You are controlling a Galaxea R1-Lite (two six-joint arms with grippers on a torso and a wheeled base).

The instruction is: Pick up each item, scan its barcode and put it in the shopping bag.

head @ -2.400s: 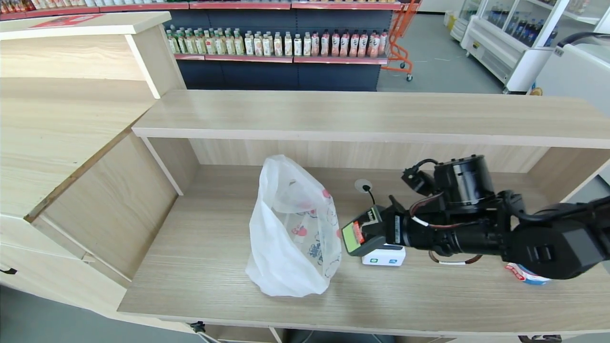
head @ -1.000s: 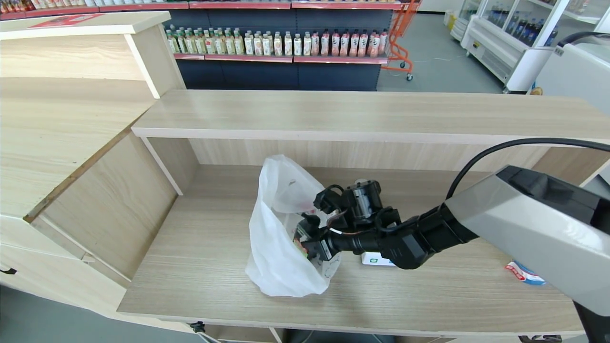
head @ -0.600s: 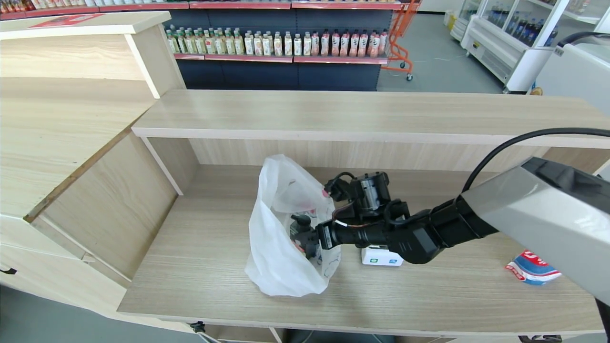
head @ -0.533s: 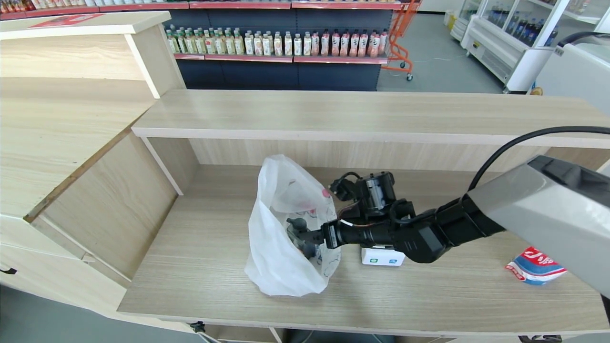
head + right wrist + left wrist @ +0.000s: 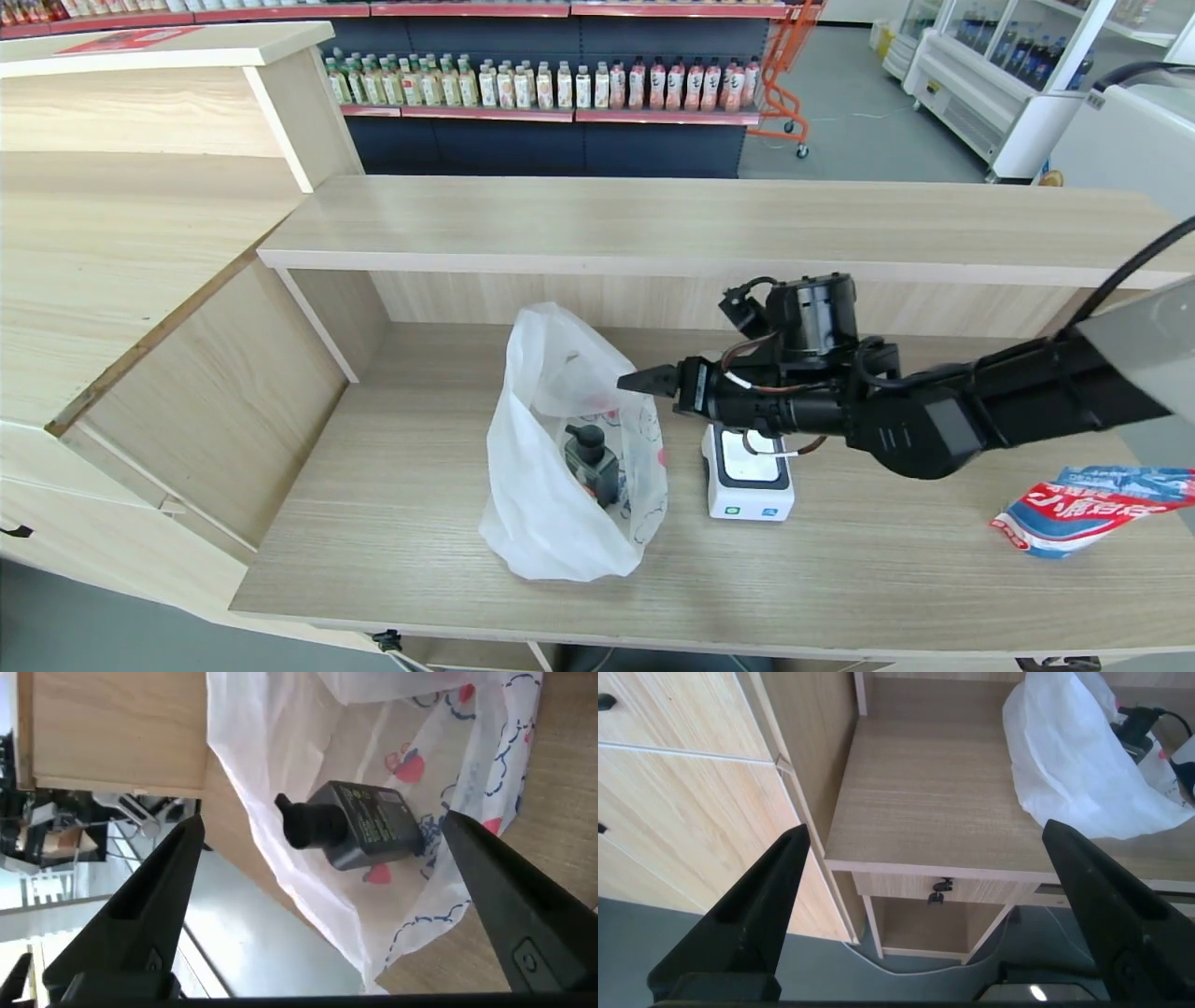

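Right tool (image 5: 642,381) hovering wide open, empty, just above bag (image 5: 546,532); bottle (image 5: 591,459) sitting inside. Left tool (image 5: 924,833) gaping, empty.

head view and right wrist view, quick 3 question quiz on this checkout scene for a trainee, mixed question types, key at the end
1. True or false: the dark pump bottle lies inside the white plastic shopping bag.
2. The right gripper is: A) shut on the bottle; B) open and empty, near the bag's mouth; C) resting flat on the counter.
3. Which item lies on the light wooden counter, not yet bagged?

Key
1. True.
2. B.
3. The red, white and blue packet.
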